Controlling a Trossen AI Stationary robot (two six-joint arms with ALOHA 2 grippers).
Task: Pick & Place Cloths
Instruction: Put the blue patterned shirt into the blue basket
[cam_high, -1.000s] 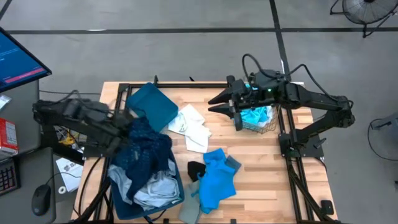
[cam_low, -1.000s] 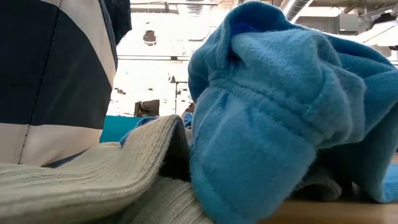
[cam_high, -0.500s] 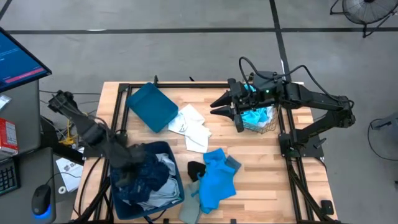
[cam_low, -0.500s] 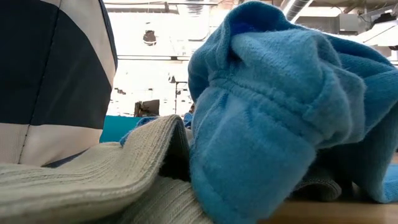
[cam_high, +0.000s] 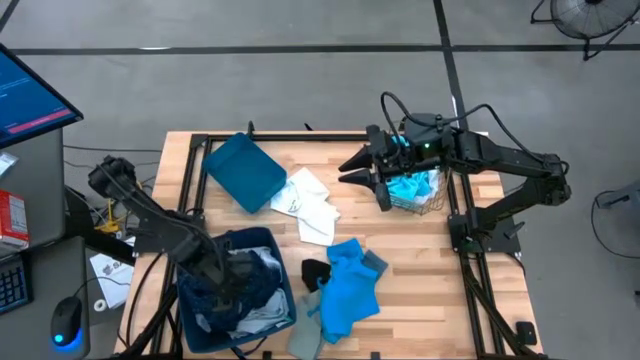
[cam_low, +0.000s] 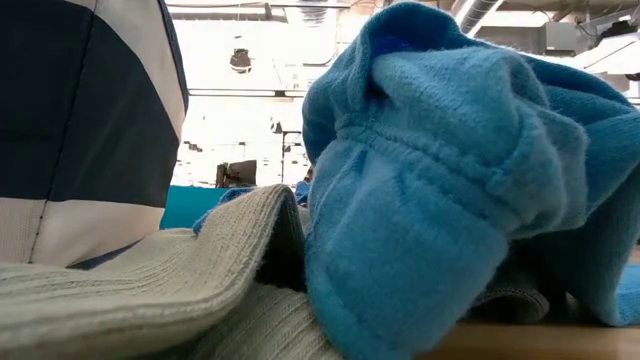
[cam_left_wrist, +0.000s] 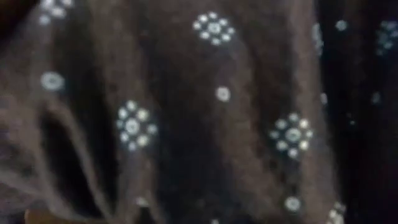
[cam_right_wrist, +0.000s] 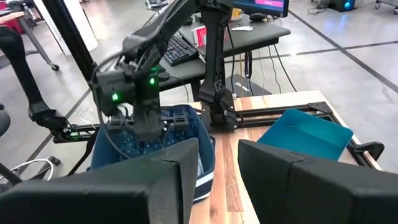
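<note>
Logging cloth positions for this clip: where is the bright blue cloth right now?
In the high view the bright blue cloth lies on the table's near-middle, just right of the dark-blue bin and below the white cloth.

Robotics lab: concrete floor (cam_high: 300, 90), monitor (cam_high: 30, 95)

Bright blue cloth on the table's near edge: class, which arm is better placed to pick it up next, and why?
Probably the right. The right gripper hangs open and free above the table, while the left gripper is down in the dark-blue bin among clothes. The bright blue cloth lies between them.
</note>
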